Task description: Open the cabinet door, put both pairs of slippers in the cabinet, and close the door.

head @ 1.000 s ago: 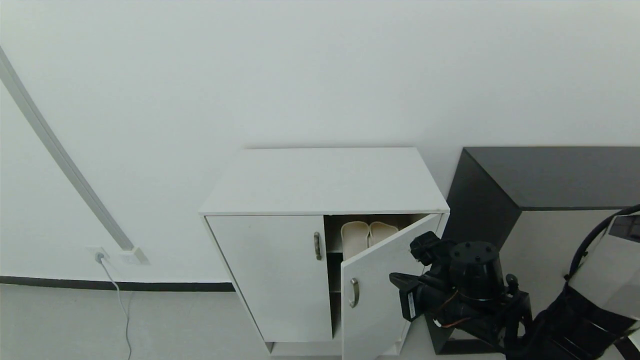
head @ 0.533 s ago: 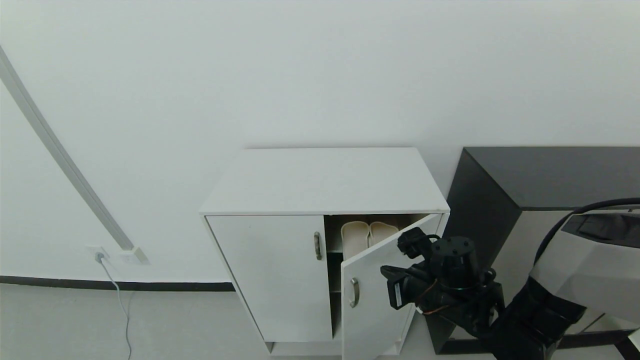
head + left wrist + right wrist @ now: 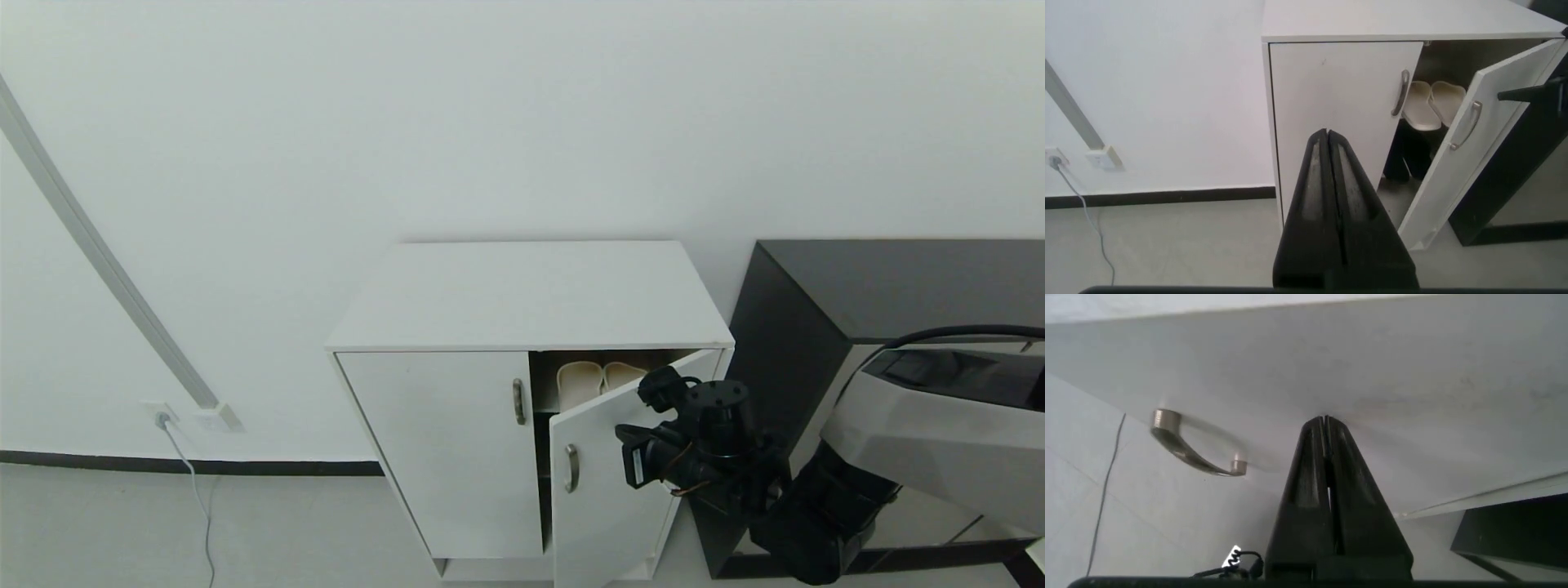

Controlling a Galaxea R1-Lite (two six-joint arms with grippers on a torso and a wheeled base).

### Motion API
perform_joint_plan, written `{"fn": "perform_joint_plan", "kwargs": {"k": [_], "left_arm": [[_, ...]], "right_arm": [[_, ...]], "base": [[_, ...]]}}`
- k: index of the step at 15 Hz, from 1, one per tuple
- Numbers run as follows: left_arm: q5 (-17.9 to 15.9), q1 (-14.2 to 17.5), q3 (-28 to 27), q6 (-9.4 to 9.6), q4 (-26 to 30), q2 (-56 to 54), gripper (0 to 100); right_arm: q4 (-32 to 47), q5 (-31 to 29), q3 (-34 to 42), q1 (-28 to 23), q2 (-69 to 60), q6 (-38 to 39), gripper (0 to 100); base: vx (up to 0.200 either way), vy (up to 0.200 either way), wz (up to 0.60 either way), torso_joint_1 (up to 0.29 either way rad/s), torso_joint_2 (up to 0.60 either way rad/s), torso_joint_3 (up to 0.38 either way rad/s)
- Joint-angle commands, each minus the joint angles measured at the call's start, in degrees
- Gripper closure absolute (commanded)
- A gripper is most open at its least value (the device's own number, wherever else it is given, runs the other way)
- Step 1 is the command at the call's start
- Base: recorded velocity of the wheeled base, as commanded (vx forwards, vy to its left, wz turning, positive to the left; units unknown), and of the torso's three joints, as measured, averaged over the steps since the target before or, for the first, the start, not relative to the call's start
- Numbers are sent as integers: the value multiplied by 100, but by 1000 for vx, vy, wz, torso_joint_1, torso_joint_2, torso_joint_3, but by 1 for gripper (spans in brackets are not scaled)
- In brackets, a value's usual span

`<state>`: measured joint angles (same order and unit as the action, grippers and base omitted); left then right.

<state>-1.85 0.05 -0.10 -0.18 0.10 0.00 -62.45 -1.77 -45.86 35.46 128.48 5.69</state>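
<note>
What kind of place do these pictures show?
Probably a plain indoor room set up like a home entrance: a white cabinet with slippers inside stands against a bare wall, with a socket near the floor.

White wall [image 3: 522,122] across twelve o'clock, grey cable duct [image 3: 98,242] slanting down at nine o'clock, wall socket [image 3: 159,414] at eight o'clock, white cord [image 3: 193,472] trailing onto grey floor [image 3: 98,531], black skirting strip [image 3: 245,468], dark cabinet [image 3: 898,286] at three o'clock.

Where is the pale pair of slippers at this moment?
In the head view, the slippers sit high inside the cabinet, behind its part-open right door, near the right claw.
</note>
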Motion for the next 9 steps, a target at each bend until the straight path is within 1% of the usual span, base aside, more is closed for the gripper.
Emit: {"fn": "perform_joint_plan", "kwargs": {"k": [1, 5, 9], "left_arm": [[1, 4, 10, 1, -1, 0, 100], [1, 4, 1, 1, -1, 0, 100], [1, 4, 1, 1, -1, 0, 100]], "right_arm": [[58, 1, -230, -48, 239, 2, 100], [75, -8, -652, -171, 564, 2, 100], [330, -8, -1056, -277, 670, 2, 100]], "base": [[0, 0, 0, 0, 0, 0], [0, 0, 0, 0, 0, 0], [0, 0, 0, 0, 0, 0]]}}
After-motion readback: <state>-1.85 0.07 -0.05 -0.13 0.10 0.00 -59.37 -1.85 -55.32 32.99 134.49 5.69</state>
